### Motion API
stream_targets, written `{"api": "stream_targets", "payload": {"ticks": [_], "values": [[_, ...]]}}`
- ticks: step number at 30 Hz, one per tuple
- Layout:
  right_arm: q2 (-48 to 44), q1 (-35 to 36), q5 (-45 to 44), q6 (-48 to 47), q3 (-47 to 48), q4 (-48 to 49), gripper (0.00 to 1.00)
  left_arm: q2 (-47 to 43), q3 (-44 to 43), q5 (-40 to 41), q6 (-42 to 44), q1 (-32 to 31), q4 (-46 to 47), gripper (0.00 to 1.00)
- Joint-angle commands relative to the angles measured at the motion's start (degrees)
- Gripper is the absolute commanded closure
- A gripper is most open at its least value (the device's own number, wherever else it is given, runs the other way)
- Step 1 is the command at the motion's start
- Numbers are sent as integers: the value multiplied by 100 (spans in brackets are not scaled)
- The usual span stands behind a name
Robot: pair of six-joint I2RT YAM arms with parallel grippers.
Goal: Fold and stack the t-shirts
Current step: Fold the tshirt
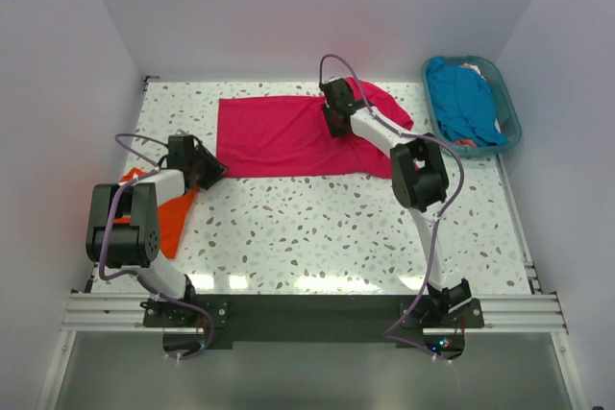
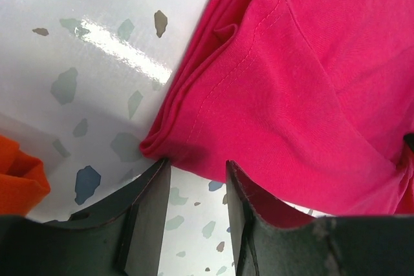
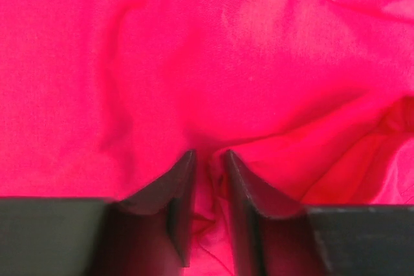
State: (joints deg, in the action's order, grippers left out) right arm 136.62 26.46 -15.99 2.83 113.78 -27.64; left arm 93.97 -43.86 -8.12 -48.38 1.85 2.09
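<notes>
- The magenta t-shirt [image 1: 279, 136] lies spread across the far middle of the counter [image 1: 307, 237], its long axis running left edge to right edge.
- My right gripper [image 3: 207, 154] sits on its right half, jaws nearly closed with a pucker of cloth loose between them.
- My left gripper [image 2: 197, 163] is at the shirt's near-left corner, jaws partly apart and holding nothing. The folded corner just touches one fingertip and the shirt lies ahead and to the right.
- I judge the left arm nearer for taking that corner.
- The orange t-shirt [image 1: 173, 213] lies by the left edge, and a teal t-shirt [image 1: 466, 98] fills the basket [image 1: 509, 127] at the far-right corner.
</notes>
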Motion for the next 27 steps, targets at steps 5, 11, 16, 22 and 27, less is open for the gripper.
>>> {"api": "stream_targets", "payload": {"ticks": [5, 11, 16, 22, 27], "values": [[-548, -44, -326, -196, 48, 4, 35, -318, 96, 135, 118, -35, 170, 48], [-1434, -307, -361, 647, -127, -382, 19, -600, 246, 328, 118, -62, 90, 42], [-2418, -772, -151, 1472, -1092, -611, 19, -389, 211, 749, 4, -88, 73, 45], [-3939, -1616, 816, 2256, -3394, 56, 25, -143, 53, 1321, -119, -132, -33, 51], [-4459, -1960, 1212, 2494, -4625, 530, 26, 313, -281, 1638, -198, -404, -200, 53]]}}
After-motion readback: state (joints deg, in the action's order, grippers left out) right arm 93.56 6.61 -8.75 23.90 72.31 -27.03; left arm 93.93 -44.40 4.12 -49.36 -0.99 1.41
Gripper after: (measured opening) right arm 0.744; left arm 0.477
